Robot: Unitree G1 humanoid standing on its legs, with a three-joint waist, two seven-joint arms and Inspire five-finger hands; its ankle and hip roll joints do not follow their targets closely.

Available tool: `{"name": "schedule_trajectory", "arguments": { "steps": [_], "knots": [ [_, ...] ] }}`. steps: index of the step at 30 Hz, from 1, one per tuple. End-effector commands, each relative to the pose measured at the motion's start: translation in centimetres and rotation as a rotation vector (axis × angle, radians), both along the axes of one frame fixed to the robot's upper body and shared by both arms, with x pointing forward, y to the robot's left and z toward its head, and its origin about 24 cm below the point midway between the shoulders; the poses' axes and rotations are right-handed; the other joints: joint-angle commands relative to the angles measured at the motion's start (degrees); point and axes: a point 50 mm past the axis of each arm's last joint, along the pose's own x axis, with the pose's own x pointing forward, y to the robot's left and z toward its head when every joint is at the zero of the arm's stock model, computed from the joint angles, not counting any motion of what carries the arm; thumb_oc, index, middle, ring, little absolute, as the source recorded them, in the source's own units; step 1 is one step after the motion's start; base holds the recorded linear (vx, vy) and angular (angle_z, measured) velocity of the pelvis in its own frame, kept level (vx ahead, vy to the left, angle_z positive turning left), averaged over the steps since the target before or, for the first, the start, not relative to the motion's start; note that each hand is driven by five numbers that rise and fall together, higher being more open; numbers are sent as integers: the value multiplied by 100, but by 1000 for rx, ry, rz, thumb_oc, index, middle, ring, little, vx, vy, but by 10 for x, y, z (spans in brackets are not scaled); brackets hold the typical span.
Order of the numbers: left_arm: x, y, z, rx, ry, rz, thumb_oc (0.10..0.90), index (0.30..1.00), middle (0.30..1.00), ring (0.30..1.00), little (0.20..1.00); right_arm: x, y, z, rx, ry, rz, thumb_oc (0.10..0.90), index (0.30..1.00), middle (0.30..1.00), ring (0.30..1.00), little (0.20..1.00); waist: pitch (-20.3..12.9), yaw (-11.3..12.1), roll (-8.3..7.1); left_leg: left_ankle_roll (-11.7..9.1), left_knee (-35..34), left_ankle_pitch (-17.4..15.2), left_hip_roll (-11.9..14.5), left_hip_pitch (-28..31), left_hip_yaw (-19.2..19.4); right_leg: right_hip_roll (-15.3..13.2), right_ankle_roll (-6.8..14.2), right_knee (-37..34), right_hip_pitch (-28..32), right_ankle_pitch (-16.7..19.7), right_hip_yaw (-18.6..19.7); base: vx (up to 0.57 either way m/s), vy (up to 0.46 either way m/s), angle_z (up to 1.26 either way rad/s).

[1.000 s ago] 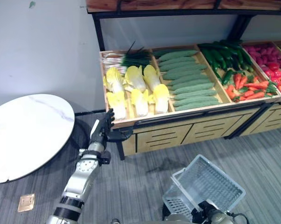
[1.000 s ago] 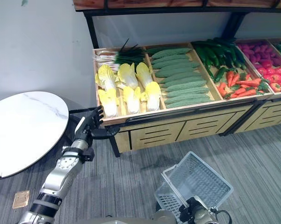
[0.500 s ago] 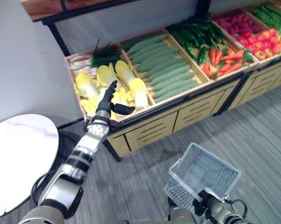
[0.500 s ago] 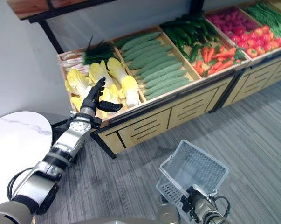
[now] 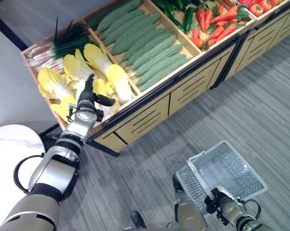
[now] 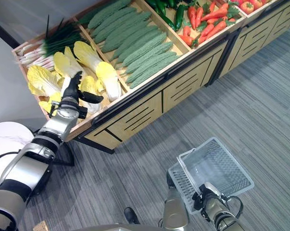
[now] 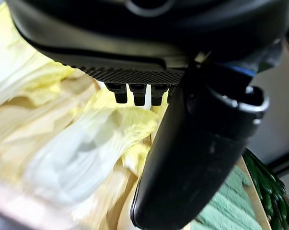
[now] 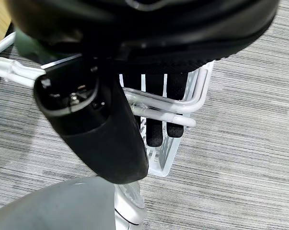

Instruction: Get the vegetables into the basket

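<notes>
I have the left hand reaching over the near edge of the produce shelf, fingers straight and thumb spread wide, holding nothing and poised just above the pale yellow cabbages in the left compartment. To the right of the cabbages lie rows of green bitter gourds, with the carrots further right. My right hand has its fingers curled round the wire handles of the white basket, which hangs near me above the grey carpet floor, well apart from the shelf.
</notes>
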Motion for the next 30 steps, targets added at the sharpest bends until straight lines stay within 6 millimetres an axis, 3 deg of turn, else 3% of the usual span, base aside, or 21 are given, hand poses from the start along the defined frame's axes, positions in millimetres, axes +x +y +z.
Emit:
{"name": "schedule_trajectory", "arguments": {
  "steps": [1,8,16,20,25,30],
  "knots": [
    [1,30,91,16,-333,103,900,1000,1000,1000,1000,-14,22,-14,43,62,66,400,300,300,300,300,-73,18,-405,-560,0,285,134,-99,-422,-249,653,18,474,-378,-113,30,-37,0],
    [-7,16,106,19,-451,59,900,1000,1000,1000,1000,-17,19,-14,35,71,51,400,300,300,300,300,-13,160,-370,-545,0,262,132,116,-483,-233,619,0,755,-495,-219,28,-3,6],
    [-16,17,103,1,-513,98,900,1000,1000,1000,1000,-19,18,-14,30,73,50,400,300,300,300,300,57,234,-362,-498,0,227,76,143,-577,-288,615,-1,831,-466,-315,-12,20,12],
    [-12,12,84,-70,-471,150,900,1000,1000,1000,1000,-20,19,-15,15,83,68,400,300,300,300,300,78,230,-359,-471,0,199,58,152,-608,-309,617,0,849,-464,-339,-2,23,11],
    [4,5,54,-296,-318,175,900,1000,1000,1000,1000,-21,20,-16,-6,100,89,400,300,300,300,300,82,162,-365,-460,0,150,71,223,-587,-281,617,8,919,-500,-340,3,16,5],
    [14,-1,48,-457,-244,179,900,1000,1000,1000,1000,-19,25,-17,-9,101,116,400,300,300,300,300,67,95,-376,-456,0,140,60,211,-548,-258,629,-3,854,-472,-270,-7,9,-2]
  ]
}}
